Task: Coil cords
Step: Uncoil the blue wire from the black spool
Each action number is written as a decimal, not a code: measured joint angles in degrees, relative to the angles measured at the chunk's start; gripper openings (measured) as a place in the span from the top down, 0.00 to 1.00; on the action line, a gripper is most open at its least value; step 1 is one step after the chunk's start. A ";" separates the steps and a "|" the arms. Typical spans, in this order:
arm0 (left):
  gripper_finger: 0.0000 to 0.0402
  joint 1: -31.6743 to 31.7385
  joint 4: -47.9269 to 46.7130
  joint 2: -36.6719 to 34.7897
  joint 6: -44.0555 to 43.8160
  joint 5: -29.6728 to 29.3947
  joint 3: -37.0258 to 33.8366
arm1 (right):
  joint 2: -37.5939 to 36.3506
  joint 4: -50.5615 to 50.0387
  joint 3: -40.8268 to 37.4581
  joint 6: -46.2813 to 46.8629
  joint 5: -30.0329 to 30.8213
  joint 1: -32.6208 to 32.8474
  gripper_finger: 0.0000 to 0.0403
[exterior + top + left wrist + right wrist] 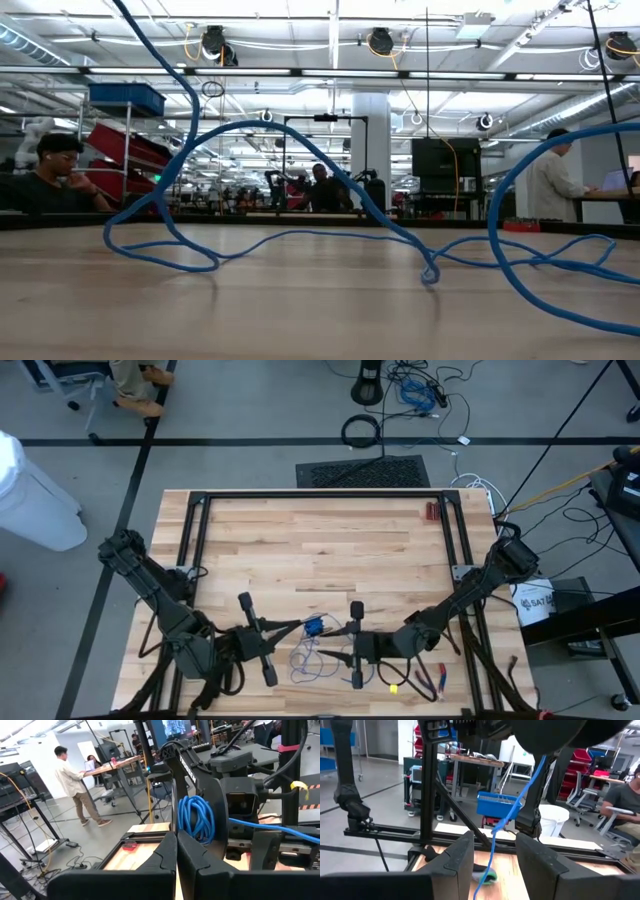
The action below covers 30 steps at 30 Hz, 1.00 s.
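We see our left gripper (176,851) closed with the spool's thin rim between its fingers, our right gripper (494,862) spread apart, the blue cord (496,837) hanging between its fingers

I'm making out little lettering here. From above, a white box (533,603) just off the desk's right edge is showing dark letters that I'm reading as "SAT", the rest cut off. On the other arm's black housing (190,772), pale raised lettering is showing, but I'm unable to read it.
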 joint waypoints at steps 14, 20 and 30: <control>1.00 0.04 0.09 0.00 -0.23 0.93 0.00 | 0.00 0.28 0.00 -1.26 -1.49 0.04 0.84; 1.00 0.04 0.04 0.00 -1.05 0.93 0.00 | 0.00 -0.88 0.00 -2.33 -1.49 0.04 0.99; 1.00 0.04 -0.13 0.00 -1.07 0.92 0.00 | 0.00 -1.51 0.00 -9.26 2.53 1.81 0.95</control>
